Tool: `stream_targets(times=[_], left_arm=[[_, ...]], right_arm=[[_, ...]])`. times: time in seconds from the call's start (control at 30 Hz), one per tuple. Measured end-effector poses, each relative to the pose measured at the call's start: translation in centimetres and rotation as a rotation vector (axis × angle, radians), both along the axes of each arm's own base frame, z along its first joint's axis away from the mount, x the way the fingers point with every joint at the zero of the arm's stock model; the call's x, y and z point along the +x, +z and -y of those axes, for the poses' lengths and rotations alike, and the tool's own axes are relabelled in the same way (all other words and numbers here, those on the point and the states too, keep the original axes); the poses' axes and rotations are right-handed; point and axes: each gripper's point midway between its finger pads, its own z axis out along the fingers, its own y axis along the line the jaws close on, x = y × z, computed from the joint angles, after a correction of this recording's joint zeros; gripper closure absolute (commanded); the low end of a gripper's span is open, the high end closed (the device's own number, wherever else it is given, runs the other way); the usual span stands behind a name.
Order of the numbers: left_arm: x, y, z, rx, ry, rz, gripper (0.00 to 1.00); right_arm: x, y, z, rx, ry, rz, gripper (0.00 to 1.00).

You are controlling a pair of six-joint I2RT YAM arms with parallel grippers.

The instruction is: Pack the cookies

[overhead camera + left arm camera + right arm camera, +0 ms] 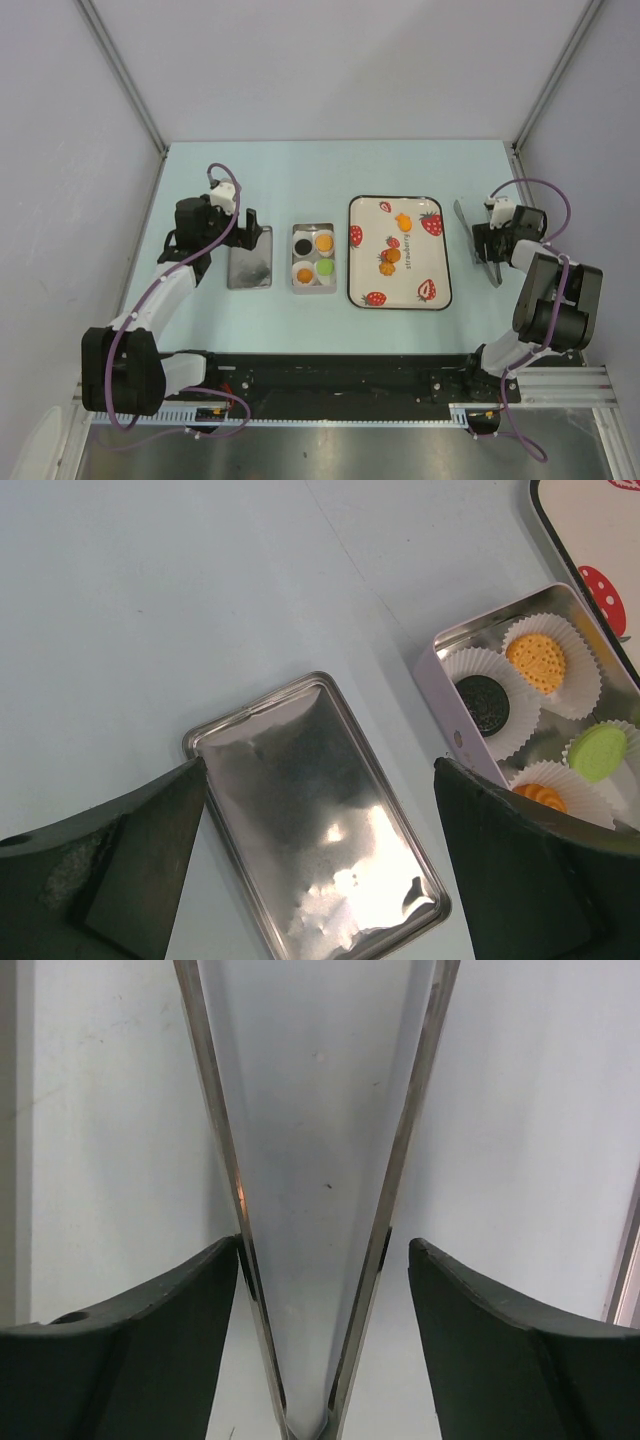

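**Fig. Tin filled, lid off: both arms beside their tools**

All four cookies sit inside the open rectangular tin (440,695), each in its own white paper cup (470,665). They are the black cookie (483,702), one orange cookie (536,657), the green cookie (598,750) and the second orange cookie (540,795). Filling therefore looks complete, and closing appears to be what remains.

The tin lid (320,810) lies hollow side up just beside the tin. The left gripper (320,765) hangs over it with fingers spread wide, a stance suited to taking the lid.

The right gripper (325,1245), also spread, flanks the metal tongs (315,1110), which lie on the far side of the strawberry-print tray (400,282). Whether its pads touch the tongs cannot be told.
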Motion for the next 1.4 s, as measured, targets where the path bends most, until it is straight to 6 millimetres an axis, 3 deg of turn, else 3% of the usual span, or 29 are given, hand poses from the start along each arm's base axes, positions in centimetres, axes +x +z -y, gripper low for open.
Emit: stream_targets(times=[0.23,0.4,0.53,0.67,0.8,1.0,1.1,1.4], left_arm=[[0.0,0.0,0.0,0.0,0.0,0.0,0.0],[0.0,0.0,0.0,0.001,0.001,0.0,0.0],[0.0,0.0,-0.1,0.003,0.006,0.0,0.0],[0.2,0.0,-0.6,0.023,0.029,-0.003,0.0],[0.9,-0.2,-1.6,0.063,0.07,-0.025,0.0],[1.2,-2.1,-3.3,0.137,0.137,-0.104,0.01],[0.7,-3.2,-4.0,0.173,0.16,-0.149,0.01],[0.3,-5.9,-5.8,0.249,0.192,-0.269,0.05]], right_arm=[[-0.1,2.4,0.0,-0.015,0.001,0.048,0.2],[-0.2,6.0,-0.4,-0.024,0.008,0.118,0.17],[-0.1,9.7,-0.9,-0.018,0.014,0.191,0.06],[-0.1,13.6,-2.3,-0.018,0.045,0.27,0.04],[-0.8,15.6,-5.9,-0.002,0.125,0.299,0.03],[-2.1,16.5,-13.2,0.022,0.287,0.283,0.03],[-2.6,16.5,-15.8,0.032,0.342,0.268,0.02],[-3.1,15.3,-18.9,0.038,0.383,0.223,0.03]])
